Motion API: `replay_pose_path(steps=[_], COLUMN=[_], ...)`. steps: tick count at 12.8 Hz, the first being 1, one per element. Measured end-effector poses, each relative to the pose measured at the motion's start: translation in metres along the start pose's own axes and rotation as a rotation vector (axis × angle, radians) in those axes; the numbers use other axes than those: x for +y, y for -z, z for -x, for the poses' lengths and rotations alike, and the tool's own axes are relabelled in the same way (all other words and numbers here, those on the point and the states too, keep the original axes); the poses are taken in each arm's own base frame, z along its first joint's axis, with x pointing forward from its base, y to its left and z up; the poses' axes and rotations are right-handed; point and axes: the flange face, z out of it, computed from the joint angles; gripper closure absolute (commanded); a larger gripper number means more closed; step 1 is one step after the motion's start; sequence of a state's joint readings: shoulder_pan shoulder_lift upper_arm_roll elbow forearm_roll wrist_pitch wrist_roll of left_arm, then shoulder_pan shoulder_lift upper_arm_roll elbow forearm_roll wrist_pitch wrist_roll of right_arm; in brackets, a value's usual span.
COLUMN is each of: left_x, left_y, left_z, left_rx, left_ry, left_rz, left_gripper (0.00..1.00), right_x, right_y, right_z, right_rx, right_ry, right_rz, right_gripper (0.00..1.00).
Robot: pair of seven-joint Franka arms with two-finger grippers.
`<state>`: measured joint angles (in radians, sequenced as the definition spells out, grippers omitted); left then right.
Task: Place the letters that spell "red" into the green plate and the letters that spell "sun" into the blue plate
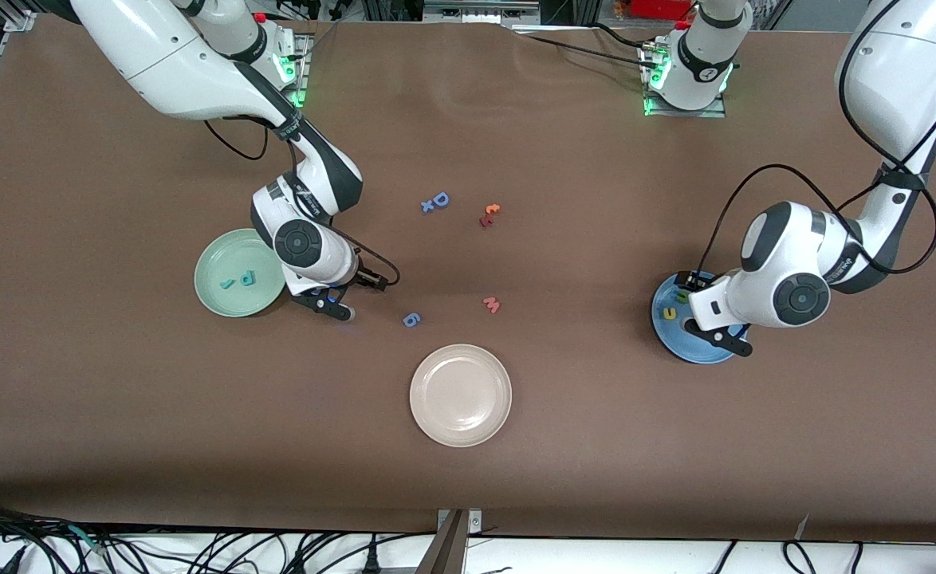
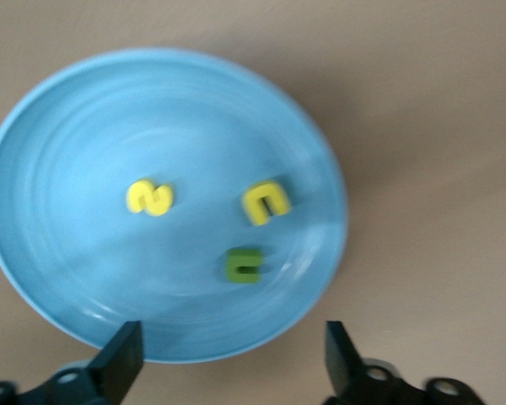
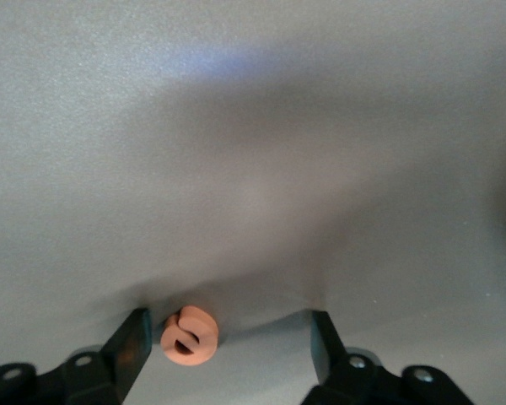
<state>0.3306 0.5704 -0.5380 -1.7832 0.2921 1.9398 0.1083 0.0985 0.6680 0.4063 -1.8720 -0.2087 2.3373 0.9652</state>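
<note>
Beside green plate [image 1: 206,281]: orange e [image 3: 188,336] on table, between my right gripper's [image 3: 226,346] spread fingers.
Handling: I'd judge it light, stiff, slippery; pinch its flat sides.
Left gripper [image 2: 234,354]: apart, empty, over blue plate [image 2: 59,295].

1. The right gripper [image 3: 228,350] hangs low over the bare table [image 3: 253,126], jaws spread wide.
2. An orange "e" [image 3: 189,336] lies flat on the table between the fingers [image 3: 128,346], close to one finger and apart from the other.
3. Shadow darkens the table around them.
</note>
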Motion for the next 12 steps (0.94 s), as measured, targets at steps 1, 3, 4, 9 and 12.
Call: replay_pose_path(steps=[1,3,4,9,12], left_x=[0.02,0.06,0.078,0.095,0.079], left_y=[0.018,0.063,0.087,0.216,0.284], left_z=[-0.001,0.0,0.003,0.047,0.074], left_rx=[0.012,0.055,0.073,0.08,0.129], left_ry=[-0.026,-0.044,-0.039,0.011,0.064], left_rz=[-0.01,-0.032,-0.038,-0.103,-0.11], left_gripper=[0.0,0.0,0.0,0.0,0.0], right_x=[0.0,-0.002,-0.002,-0.008,-0.008], right_y=[0.0,0.0,0.001,0.007,0.007], right_z=[0.0,0.001,0.002,0.004,0.004], right_rx=[0.001,0.003,0.004,0.015,0.016], right_ry=[0.001,0.004,0.005,0.013,0.013], right_rz=[-0.001,-0.003,-0.004,-0.018,-0.017], right_gripper=[0.19,0.39,0.48,0.75,0.8])
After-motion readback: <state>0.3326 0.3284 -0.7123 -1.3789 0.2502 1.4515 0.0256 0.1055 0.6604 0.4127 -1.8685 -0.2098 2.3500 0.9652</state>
